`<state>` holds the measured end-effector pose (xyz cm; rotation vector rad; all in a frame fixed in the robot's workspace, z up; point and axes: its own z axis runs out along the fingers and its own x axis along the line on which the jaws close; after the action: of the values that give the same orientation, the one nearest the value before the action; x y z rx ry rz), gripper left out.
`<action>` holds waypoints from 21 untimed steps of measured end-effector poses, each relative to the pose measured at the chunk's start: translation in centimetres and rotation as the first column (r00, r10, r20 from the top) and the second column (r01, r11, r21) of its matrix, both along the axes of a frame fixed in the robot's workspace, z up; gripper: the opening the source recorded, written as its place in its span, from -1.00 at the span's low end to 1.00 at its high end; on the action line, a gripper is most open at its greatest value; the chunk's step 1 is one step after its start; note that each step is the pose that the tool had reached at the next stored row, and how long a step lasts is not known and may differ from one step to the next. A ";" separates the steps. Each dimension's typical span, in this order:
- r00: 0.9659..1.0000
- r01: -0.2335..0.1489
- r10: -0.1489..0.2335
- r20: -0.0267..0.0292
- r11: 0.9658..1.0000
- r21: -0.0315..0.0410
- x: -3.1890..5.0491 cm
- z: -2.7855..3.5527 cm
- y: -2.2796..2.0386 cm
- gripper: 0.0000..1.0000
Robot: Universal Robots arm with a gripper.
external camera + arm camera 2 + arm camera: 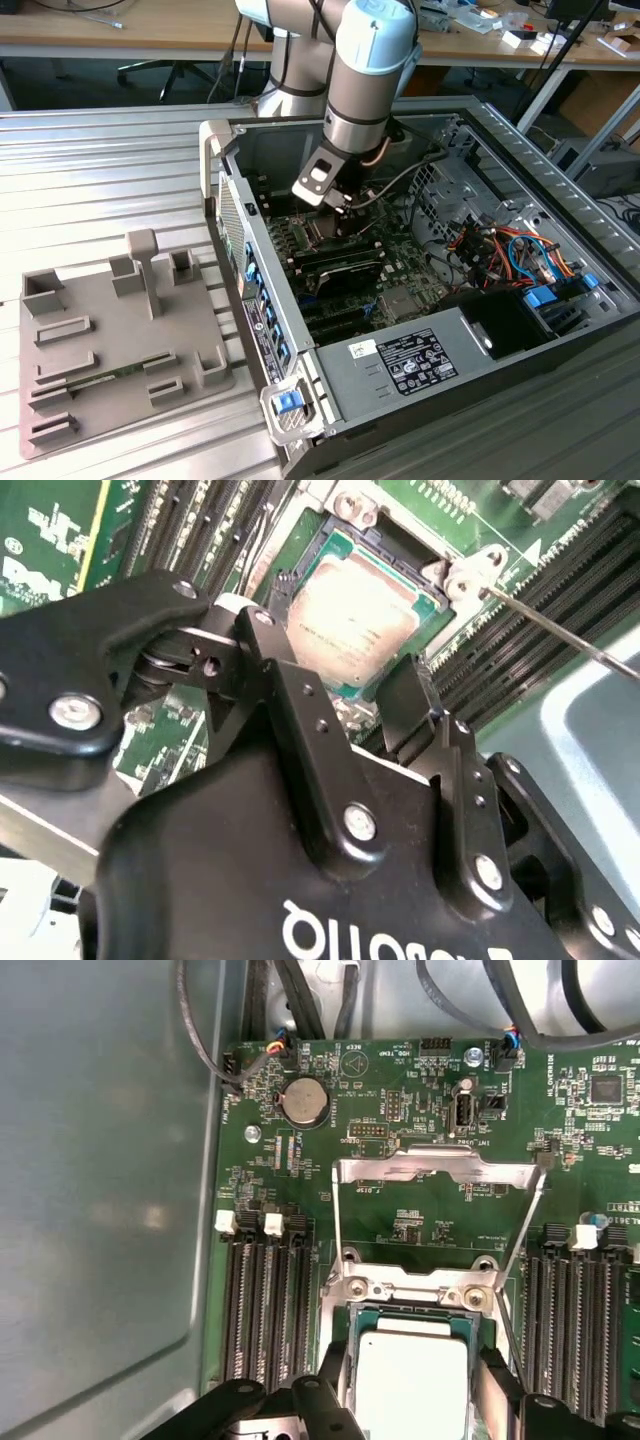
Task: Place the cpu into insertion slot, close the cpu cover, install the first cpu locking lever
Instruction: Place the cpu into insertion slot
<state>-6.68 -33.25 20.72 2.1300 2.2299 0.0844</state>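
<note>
Nearest to my camera, the gripper hangs just above the board with its fingers part open, one on each side of the cpu. I cannot see that they touch it. The cpu lies flat in the slot, silver face up. Behind it the cover stands raised, not closed. In the exterior view all this sits in the upper middle, inside the open case.

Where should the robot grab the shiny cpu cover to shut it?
Probably the free end bar of the cpu cover, farthest from its hinge. It is swung open off the cpu, so that flat bar is bare; come from above.
</note>
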 end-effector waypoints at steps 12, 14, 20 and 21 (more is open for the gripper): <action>1.000 0.000 0.000 -0.004 1.000 0.003 -0.01 -0.31 0.01 -0.54; 1.000 0.000 0.000 -0.003 1.000 0.004 -0.01 -0.45 0.00 -0.79; 1.000 0.000 0.000 -0.003 1.000 0.005 0.14 1.87 0.01 -0.79; 1.000 0.000 0.000 -0.003 1.000 0.005 0.18 2.02 0.01 -0.79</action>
<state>-6.50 -33.24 22.73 2.1338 2.2337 0.0866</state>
